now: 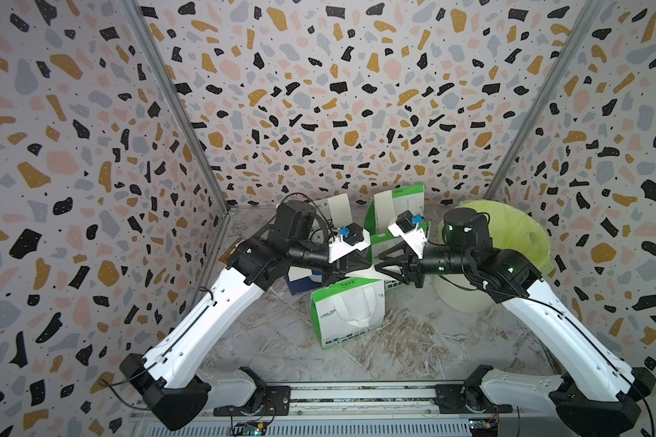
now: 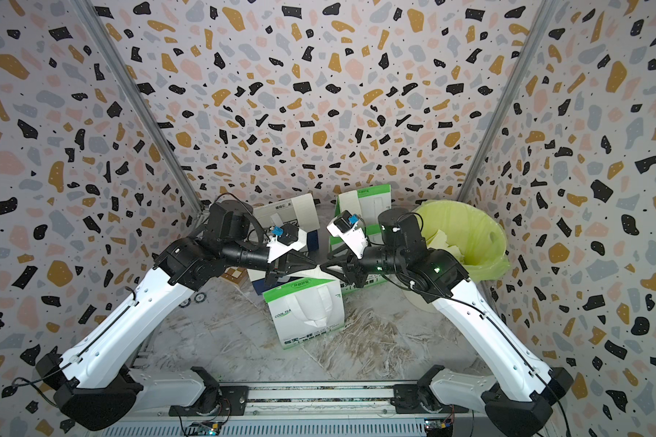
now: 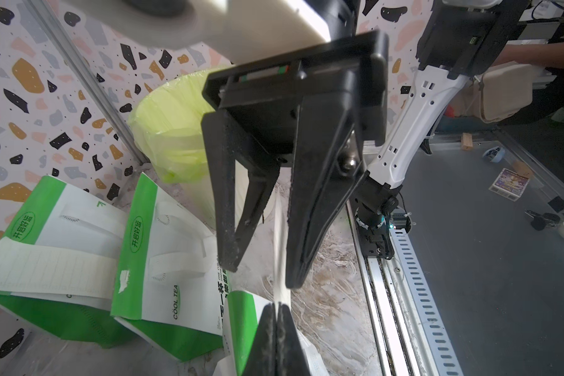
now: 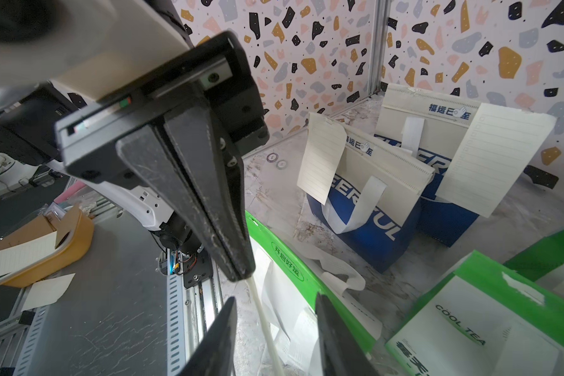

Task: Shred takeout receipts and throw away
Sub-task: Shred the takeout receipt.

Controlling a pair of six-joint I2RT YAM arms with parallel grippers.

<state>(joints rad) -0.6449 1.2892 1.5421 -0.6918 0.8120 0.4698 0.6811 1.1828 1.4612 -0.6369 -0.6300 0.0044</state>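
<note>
Both grippers meet tip to tip above the green-and-white bag [image 1: 347,314] at mid-table. My left gripper [image 3: 276,306] is shut on a takeout receipt [image 3: 279,283], a cream strip seen edge-on. The strip runs on between the fingers of my right gripper [image 4: 275,296], which stands open around it without pinching. In both top views the left gripper [image 1: 367,263] and right gripper [image 1: 378,265] almost touch. Whole ruled receipts hang on the blue-and-white bags [image 4: 323,159], [image 4: 495,159] and lie on a green bag [image 3: 46,270].
A bin with a yellow-green liner [image 2: 466,234] stands at the right behind the right arm, with torn paper pieces [image 2: 442,240] inside. More green bags [image 1: 394,206] and blue bags [image 4: 372,228] crowd the back. The marble tabletop [image 1: 281,340] lies in front.
</note>
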